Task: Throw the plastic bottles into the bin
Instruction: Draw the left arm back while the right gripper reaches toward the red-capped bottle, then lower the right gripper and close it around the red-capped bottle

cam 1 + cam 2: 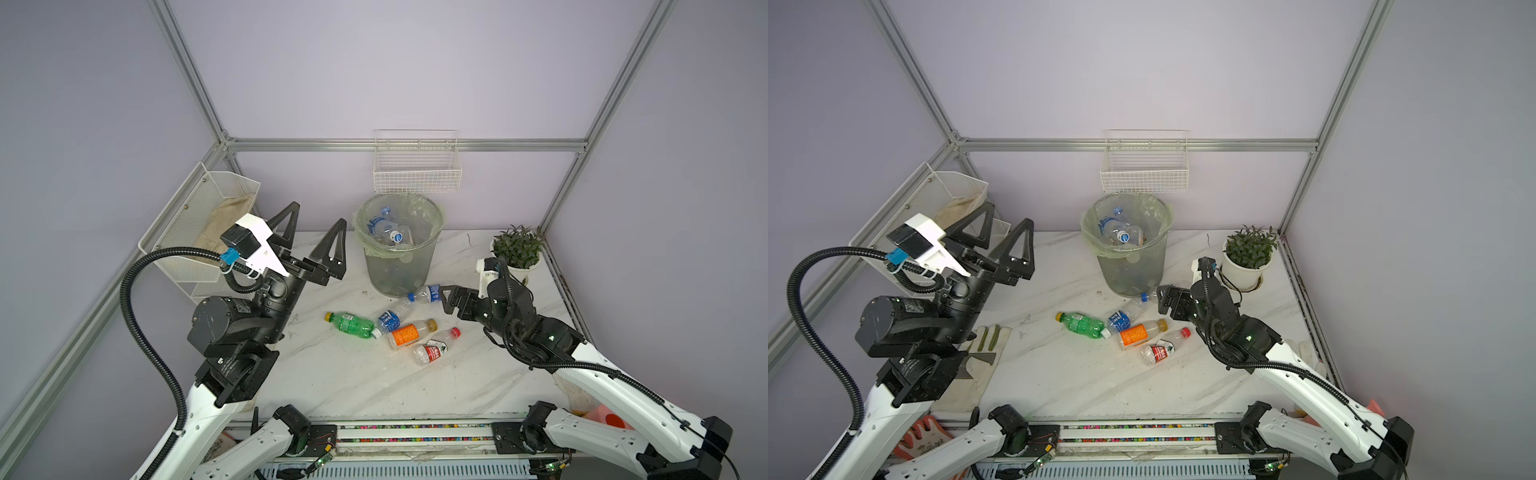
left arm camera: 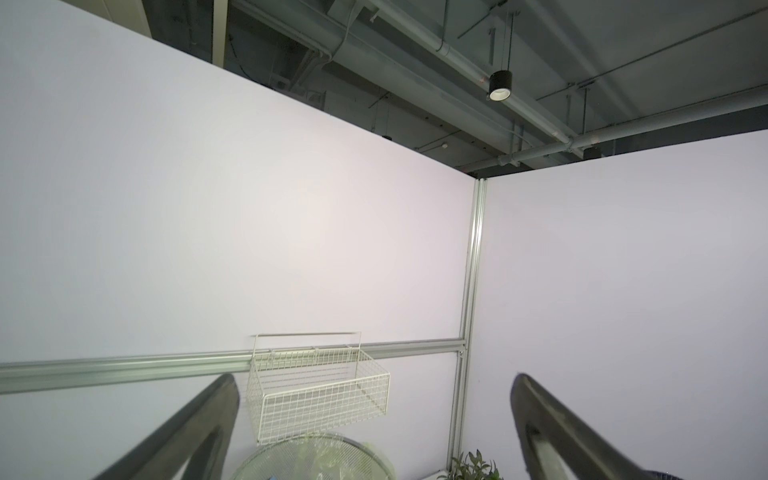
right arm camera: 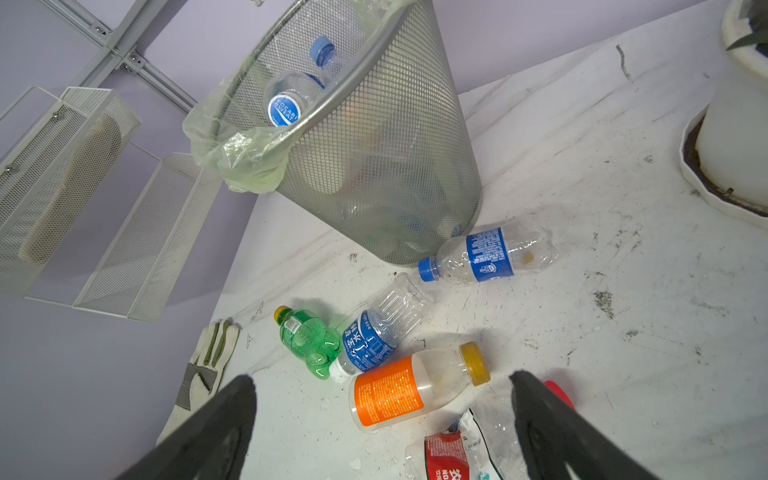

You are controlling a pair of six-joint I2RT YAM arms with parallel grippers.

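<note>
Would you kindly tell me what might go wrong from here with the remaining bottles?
The blue-capped bottle lies beside the bin; a nudge could roll it away. The green bottle, white-capped bottle and orange-label bottle lie bunched, so grasping one may shift the others.

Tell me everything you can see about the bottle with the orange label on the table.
The orange-label bottle lies on its side on the marble-look table, among the loose bottles in front of the bin. It is cloudy clear plastic, seemingly empty, with a wide orange wrap label and a yellow cap on. Its base lies close to the blue-label bottle; whether they touch is unclear.
</note>
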